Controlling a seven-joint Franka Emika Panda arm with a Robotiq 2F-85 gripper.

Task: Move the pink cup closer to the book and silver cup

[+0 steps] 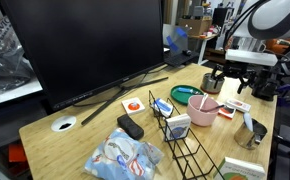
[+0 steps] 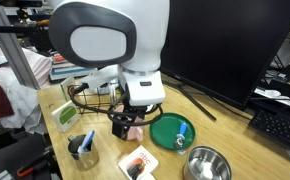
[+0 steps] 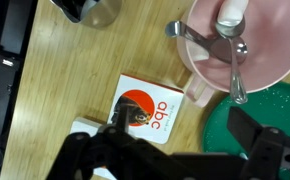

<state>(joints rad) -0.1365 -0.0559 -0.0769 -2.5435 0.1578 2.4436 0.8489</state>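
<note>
The pale pink cup [image 1: 204, 109] stands near the table's edge with a pale utensil and a metal spoon in it. It also shows in an exterior view [image 2: 135, 131] and at the top right of the wrist view [image 3: 247, 50]. My gripper [image 1: 226, 80] hangs just above and beside it, open and empty. In the wrist view the gripper's [image 3: 185, 150] fingers straddle the "abc" card next to the cup. The shiny silver cup [image 1: 253, 132] with a handle stands farther along the edge. The pale book [image 1: 241, 172] lies at the table's corner.
A teal-green dish [image 3: 260, 110] touches the pink cup. A white-and-red "abc" card [image 3: 140, 108] lies beside it. A black wire basket [image 1: 185, 145], a large monitor [image 1: 85, 45], a grey metal tin [image 2: 207, 163] and a plastic bag [image 1: 123, 155] are also on the table.
</note>
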